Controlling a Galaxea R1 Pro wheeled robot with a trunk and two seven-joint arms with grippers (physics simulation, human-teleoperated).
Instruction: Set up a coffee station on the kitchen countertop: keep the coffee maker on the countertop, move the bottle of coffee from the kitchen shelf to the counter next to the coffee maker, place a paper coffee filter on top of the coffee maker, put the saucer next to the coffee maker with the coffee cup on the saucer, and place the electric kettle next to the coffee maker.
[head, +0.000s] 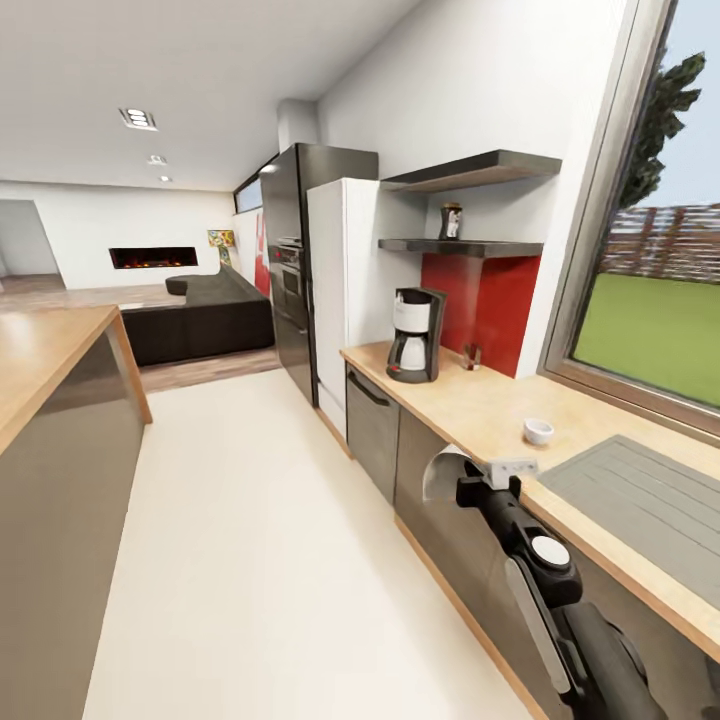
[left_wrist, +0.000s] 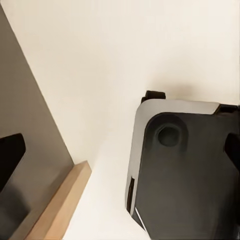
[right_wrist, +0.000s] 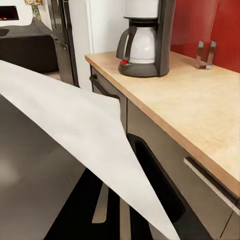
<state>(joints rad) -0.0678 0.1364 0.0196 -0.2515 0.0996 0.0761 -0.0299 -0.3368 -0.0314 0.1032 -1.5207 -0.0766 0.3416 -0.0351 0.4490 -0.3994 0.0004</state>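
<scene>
A paper coffee filter (head: 443, 472) is held clamped in the right gripper (head: 468, 487), just off the countertop (head: 470, 405) edge, well short of the coffee maker (head: 415, 334). The thin filter could be creased or slipped loose if brushed against the counter; the left gripper's state cannot be told.

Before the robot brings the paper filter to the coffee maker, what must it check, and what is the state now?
1. Paper coffee filter held in right gripper: ok.
2. Coffee maker standing upright on the countertop: ok.
3. Top of the coffee maker free for the filter: cannot tell.
4. Coffee cup away from the coffee maker, no saucer under it: not ok.
5. Bottle of coffee on the shelf, not yet moved: not ok.
</scene>
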